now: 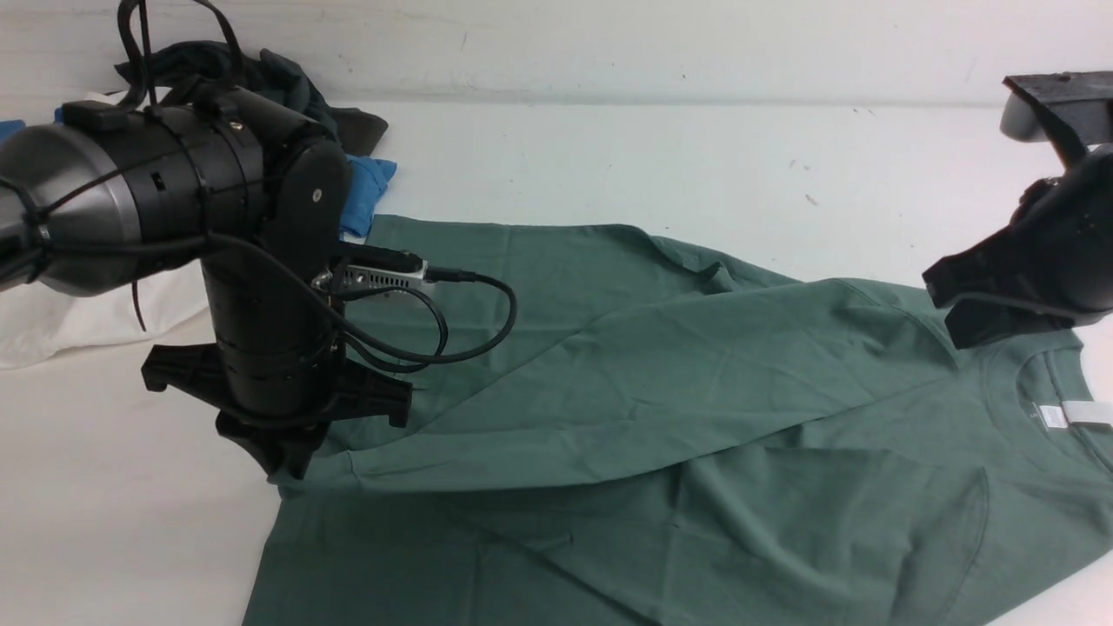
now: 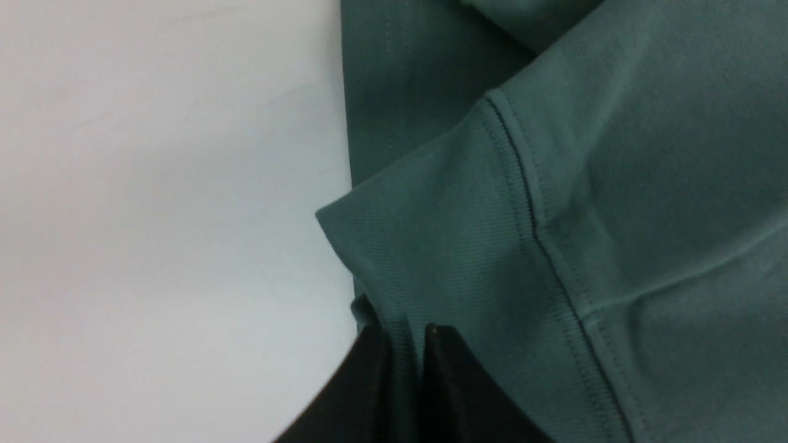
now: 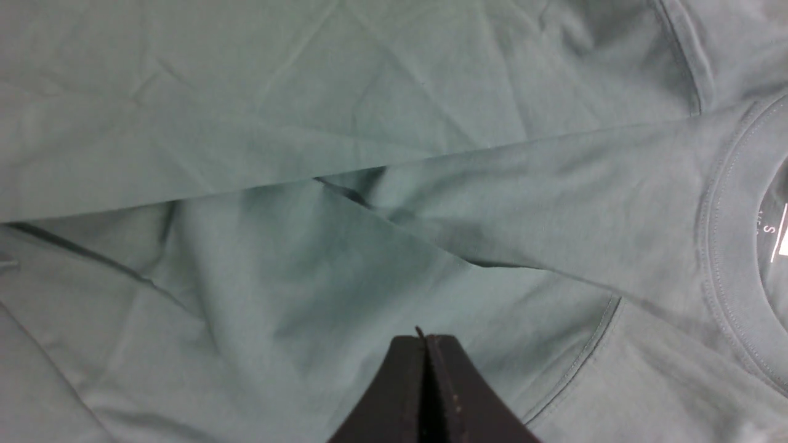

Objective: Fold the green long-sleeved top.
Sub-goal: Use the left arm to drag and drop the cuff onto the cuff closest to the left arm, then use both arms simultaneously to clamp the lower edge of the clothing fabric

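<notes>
The green long-sleeved top point(image 1: 696, 487) lies spread over the white table, its ribbed neck and white label point(image 1: 1074, 413) at the right. One sleeve point(image 1: 609, 391) is folded across the body toward the left. My left gripper point(image 1: 291, 465) points down at that sleeve's end on the shirt's left edge. In the left wrist view the left gripper point(image 2: 406, 333) stands slightly open, with a fold of the ribbed cuff point(image 2: 443, 246) lying between its fingers. My right gripper point(image 3: 425, 337) is shut and empty, hovering over the chest beside the collar point(image 3: 726, 246). The right arm point(image 1: 1026, 261) hangs above the shoulder.
At the back left lie a dark charcoal garment point(image 1: 296, 87), a blue garment point(image 1: 365, 191) and a white garment point(image 1: 78, 322), partly hidden behind my left arm. Bare white table point(image 1: 652, 148) stretches beyond the top, ending at a wall.
</notes>
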